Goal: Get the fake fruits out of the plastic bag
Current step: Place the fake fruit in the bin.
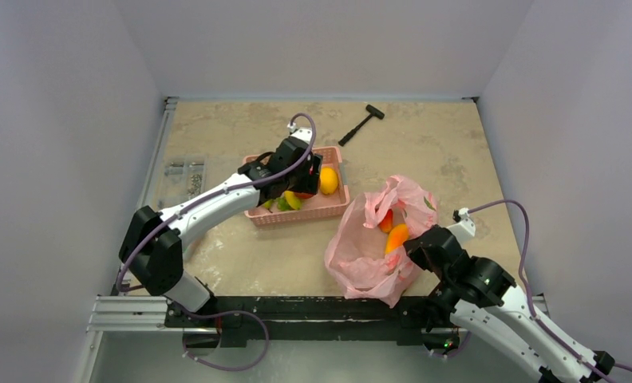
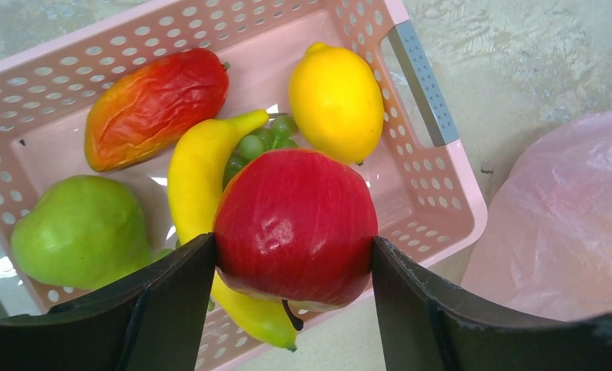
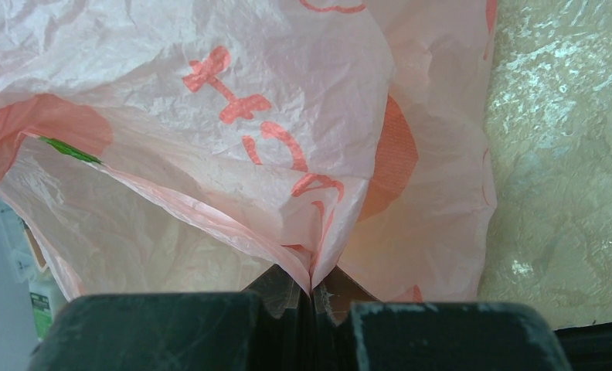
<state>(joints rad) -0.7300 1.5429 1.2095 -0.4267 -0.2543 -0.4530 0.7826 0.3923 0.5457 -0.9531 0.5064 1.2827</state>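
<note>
My left gripper (image 2: 295,270) is shut on a round red apple (image 2: 295,224) and holds it above the pink basket (image 2: 442,193). Below it in the basket lie a yellow banana (image 2: 198,178), a yellow lemon-like fruit (image 2: 335,100) and a red-orange mango-like fruit (image 2: 156,104). In the top view the left gripper (image 1: 301,179) hangs over the basket (image 1: 337,203). The pink plastic bag (image 1: 361,247) lies at the front right with orange fruits (image 1: 394,234) showing in its mouth. My right gripper (image 3: 312,290) is shut on a fold of the bag (image 3: 249,116).
A green pear (image 2: 79,228) and green grapes (image 2: 256,143) also lie in the basket. A black hammer (image 1: 361,124) lies at the back of the table. A clear box of small parts (image 1: 185,177) sits at the left edge.
</note>
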